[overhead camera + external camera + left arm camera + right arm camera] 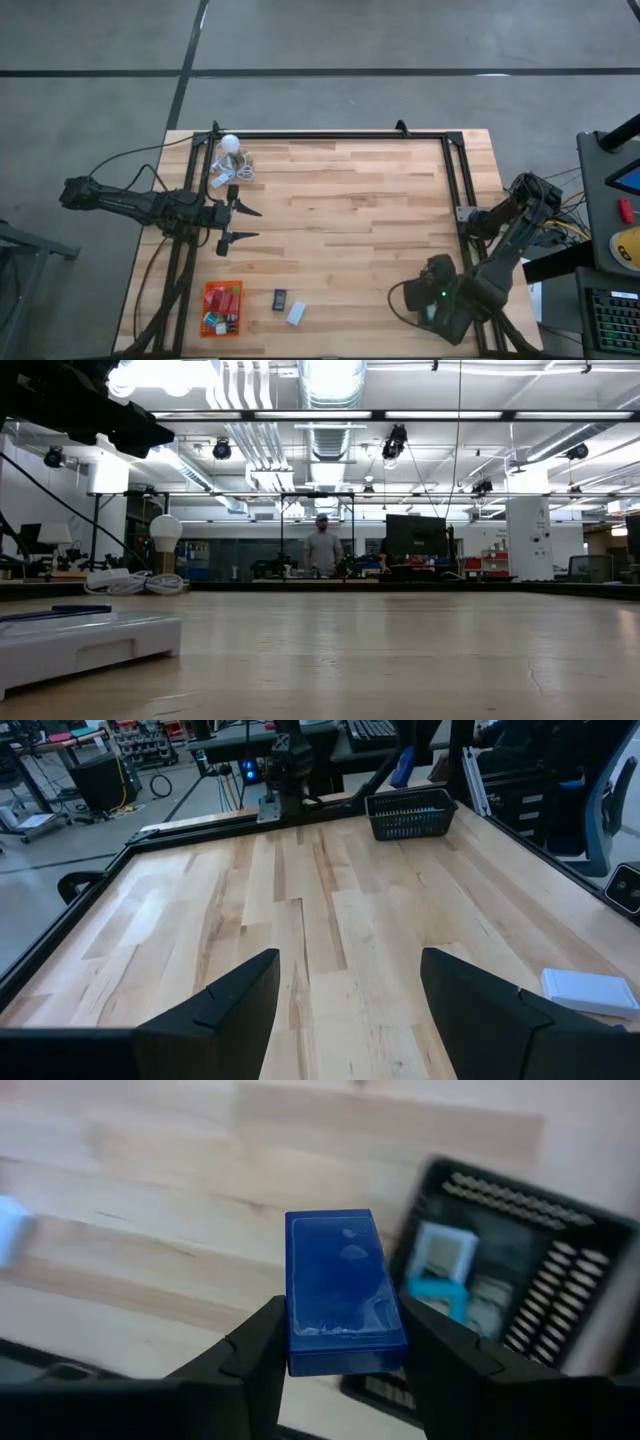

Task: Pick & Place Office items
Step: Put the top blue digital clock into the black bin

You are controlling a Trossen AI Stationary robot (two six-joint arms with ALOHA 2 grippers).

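Observation:
A blue rectangular box [342, 1288], one of the office items, is up in the air with my right gripper [345, 1335] shut on it, beside and above the black ribbed tray [590, 1270], which holds teal and white pieces. In the high view the right arm [440, 295] covers that gripper near the table's front right. My left gripper [240, 225] waits open at the left edge, with nothing between its fingers [225, 1010]. A navy piece [280, 298] and a white piece [296, 314] lie flat near the front edge. The orange tray [207, 290] holds several small pieces. My right gripper pinches the blue box by its two long sides [300, 1342], near one end, between its two fingers. The fingers come steeply from above and lie across the box. The box is lifted clear of the table and tray, its broad face toward the wrist camera.
A white bulb [230, 143] with a coiled cord [232, 172] stands at the far left corner. A black frame [330, 135] borders the wooden table. The table's middle [350, 220] is bare wood. A person [322, 545] stands far off in the room behind.

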